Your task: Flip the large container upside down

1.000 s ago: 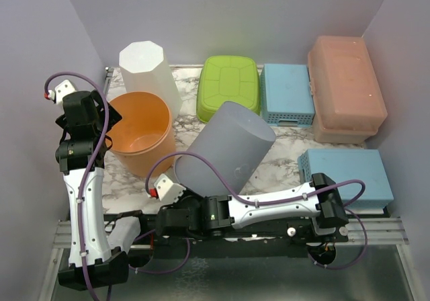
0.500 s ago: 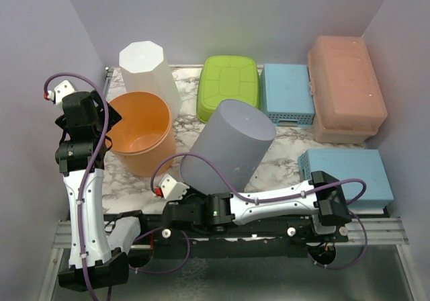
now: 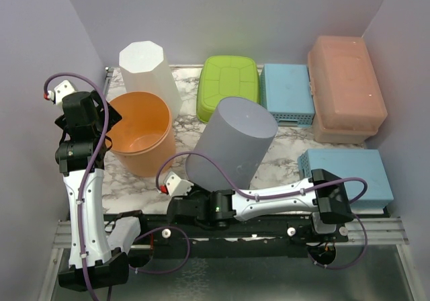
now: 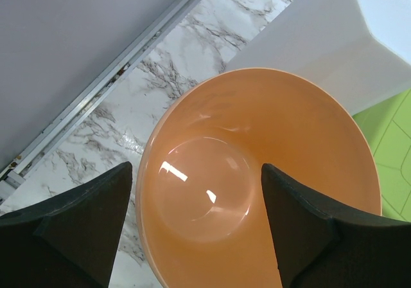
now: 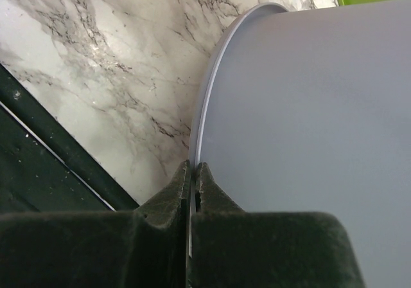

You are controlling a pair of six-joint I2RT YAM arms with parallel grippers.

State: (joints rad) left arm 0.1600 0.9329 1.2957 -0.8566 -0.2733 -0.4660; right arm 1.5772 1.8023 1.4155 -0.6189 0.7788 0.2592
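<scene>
Your grey container [image 3: 235, 143] looks like thin-walled plastic. Judge it light, stiff near the closed base, springy at the open rim, and smooth enough to slide in a narrow pinch. It leans over the marble table [image 5: 96, 56], with the closed base raised and pointing away from your right gripper [image 5: 192, 172] and the mouth down at the fingertips. You cannot tell whether the far edge of the mouth rests on the marble.

That gripper is pressed together on the rim, and the thin lip runs straight into the slit between its two fingers. The rim is the right place to hold for tipping, but it is a small bite. The wall may flex or creep out if you swing fast, so turn it slowly and let it settle mouth-down.

Beyond the container from that hand sit a green box [image 3: 230, 86] and a blue basket [image 3: 287, 93], both close, so watch the base as it swings.

Your left gripper [image 4: 196, 172] is spread wide and holds nothing. It hangs above the orange bucket [image 4: 257, 185], and a white container [image 3: 148, 66] stands just past the bucket.
</scene>
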